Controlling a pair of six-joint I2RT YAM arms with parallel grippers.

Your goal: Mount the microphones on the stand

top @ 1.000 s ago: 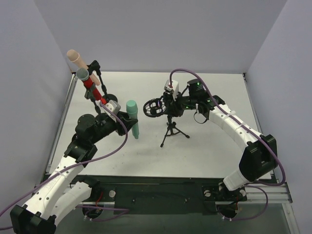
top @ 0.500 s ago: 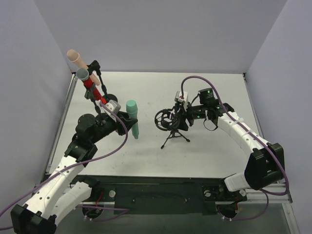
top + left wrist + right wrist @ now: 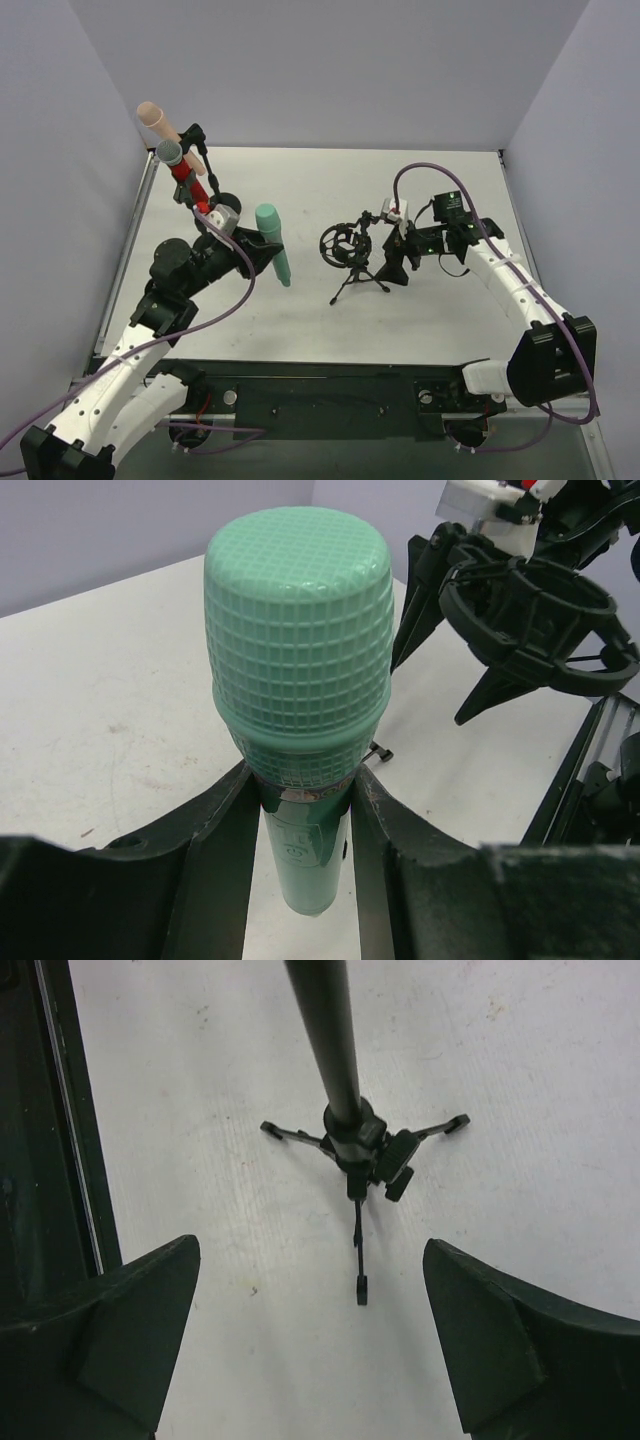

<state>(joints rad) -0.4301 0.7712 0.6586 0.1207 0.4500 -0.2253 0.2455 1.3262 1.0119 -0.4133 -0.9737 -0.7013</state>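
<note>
The teal-green microphone [image 3: 298, 650] stands upright between the left fingers [image 3: 215, 870], which are clenched on its handle just below the gridded head, one finger on each side. It is held clear of the white surface [image 3: 110, 730]. Ahead of these fingers and to their right is the round shock-mount ring [image 3: 530, 610], tilted and apart from the microphone. The ring tops the small black tripod stand [image 3: 350, 1140], whose three legs rest on the surface. The right fingers [image 3: 130, 1340] are spread wide and released, grasping nothing. The stand's pole and legs lie ahead of the gap between them, touching neither finger. From above, these fingers hang low just beside the stand, on the side away from the teal-green microphone. Beyond the left fingers, near the far left corner, the pale pink microphone [image 3: 153, 118] and the red microphone [image 3: 183, 172] with its grey mesh head sit on a taller black stand [image 3: 197, 137]. Both lean with their heads up and to the left.
</note>
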